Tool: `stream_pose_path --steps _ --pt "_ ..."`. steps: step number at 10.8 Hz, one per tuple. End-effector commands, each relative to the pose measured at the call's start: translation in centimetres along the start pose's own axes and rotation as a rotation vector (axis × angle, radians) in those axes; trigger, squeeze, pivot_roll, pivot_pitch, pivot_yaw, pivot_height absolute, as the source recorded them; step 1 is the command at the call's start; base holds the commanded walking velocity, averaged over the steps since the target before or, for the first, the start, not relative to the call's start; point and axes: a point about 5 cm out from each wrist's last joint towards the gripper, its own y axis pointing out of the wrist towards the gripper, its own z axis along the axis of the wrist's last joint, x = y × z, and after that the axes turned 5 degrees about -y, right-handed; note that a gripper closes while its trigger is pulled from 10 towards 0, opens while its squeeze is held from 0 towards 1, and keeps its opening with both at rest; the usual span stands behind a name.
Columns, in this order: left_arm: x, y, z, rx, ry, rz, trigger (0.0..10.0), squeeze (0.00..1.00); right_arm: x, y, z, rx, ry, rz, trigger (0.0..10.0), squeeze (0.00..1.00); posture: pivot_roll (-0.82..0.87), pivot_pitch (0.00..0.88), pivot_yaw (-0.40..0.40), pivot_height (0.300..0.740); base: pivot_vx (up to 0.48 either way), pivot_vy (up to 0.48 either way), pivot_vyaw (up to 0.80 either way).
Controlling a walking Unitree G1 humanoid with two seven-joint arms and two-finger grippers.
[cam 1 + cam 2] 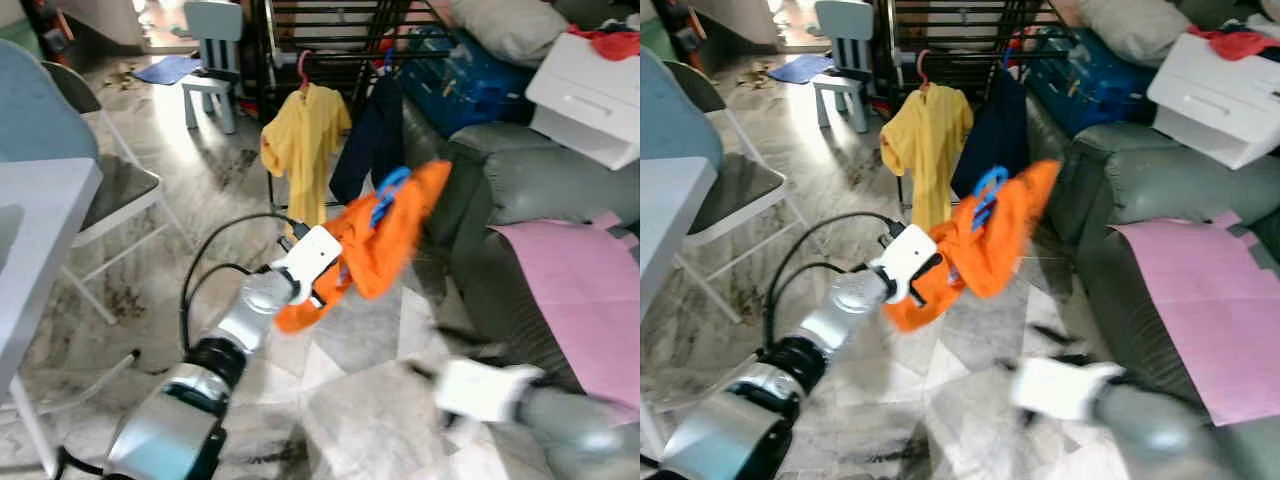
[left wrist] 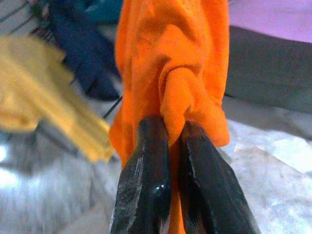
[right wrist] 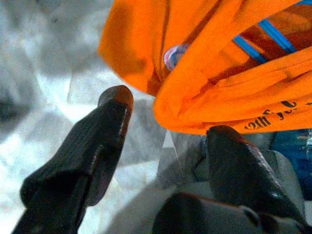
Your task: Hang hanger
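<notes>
An orange shirt (image 1: 385,240) on a blue hanger (image 1: 390,190) hangs in the air in front of the sofa. My left gripper (image 2: 175,127) is shut on a bunched fold of the shirt's lower part, its fingers buried in the cloth. My right gripper (image 3: 170,113) is open just below the shirt, apart from it; its white wrist (image 1: 485,390) is low on the right and blurred. Behind stands a dark drying rack (image 1: 330,60) carrying a yellow shirt (image 1: 305,140) on a pink hanger and a dark blue garment (image 1: 365,145).
A grey sofa (image 1: 520,200) with a pink cloth (image 1: 580,290) is on the right, with a white drawer unit (image 1: 590,90) on top. A table (image 1: 40,220) and a folding chair (image 1: 110,190) stand on the left, a small chair (image 1: 212,60) further back.
</notes>
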Motion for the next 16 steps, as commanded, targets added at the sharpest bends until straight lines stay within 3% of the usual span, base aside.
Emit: stream_pose_path --steps 1,3,7,9,10,11,12,13,16 --pt "0.3 0.0 1.0 0.063 0.071 -0.052 0.0 0.00 0.9 -1.1 0.1 0.006 -0.039 -0.010 10.0 1.00 -0.06 0.000 -0.030 0.740 0.000 0.000 0.00" --pt "0.8 -0.9 0.6 0.117 0.216 -0.176 0.0 0.00 2.9 -4.2 -0.9 -0.065 -0.101 -0.026 10.0 1.00 -0.07 0.000 -0.026 0.740 0.000 0.000 0.00" --pt "0.6 -2.3 -1.3 0.055 0.390 -0.304 0.0 0.00 5.1 -5.8 -0.1 -0.063 -0.234 -0.032 10.0 1.00 -0.06 0.000 -0.029 0.740 0.000 0.000 0.00" --pt "0.8 -2.3 -1.1 0.082 0.397 -0.320 0.0 0.00 6.5 -6.3 0.5 -0.041 -0.246 -0.045 10.0 1.00 -0.07 0.000 -0.029 0.740 0.000 0.000 0.00" --pt "1.1 -2.3 -0.8 0.116 0.399 -0.337 0.0 0.00 6.6 -6.7 -0.1 -0.067 -0.262 -0.031 10.0 0.97 -0.07 0.000 -0.029 0.740 0.000 0.000 0.00" --pt "1.2 -2.4 -0.4 0.148 0.393 -0.342 0.0 0.00 6.6 -6.8 -0.6 -0.073 -0.253 -0.025 10.0 0.86 -0.07 0.000 -0.028 0.740 0.000 0.000 0.00" --pt "1.2 -2.4 0.2 0.195 0.402 -0.347 0.0 0.00 6.4 -6.9 -1.0 -0.076 -0.223 -0.004 10.0 0.67 -0.06 0.000 -0.027 0.740 0.000 0.000 0.00" --pt "1.4 -2.6 1.0 0.267 0.413 -0.366 0.0 0.00 5.9 -6.9 -1.6 -0.101 -0.222 0.044 10.0 0.00 -0.06 0.000 -0.027 0.740 0.000 0.000 0.00" --pt "2.2 -3.1 1.3 0.346 0.449 -0.423 0.0 0.00 6.8 -7.0 -2.5 -0.156 -0.351 0.026 10.0 0.00 -0.06 0.000 -0.030 0.740 0.000 0.000 0.00"
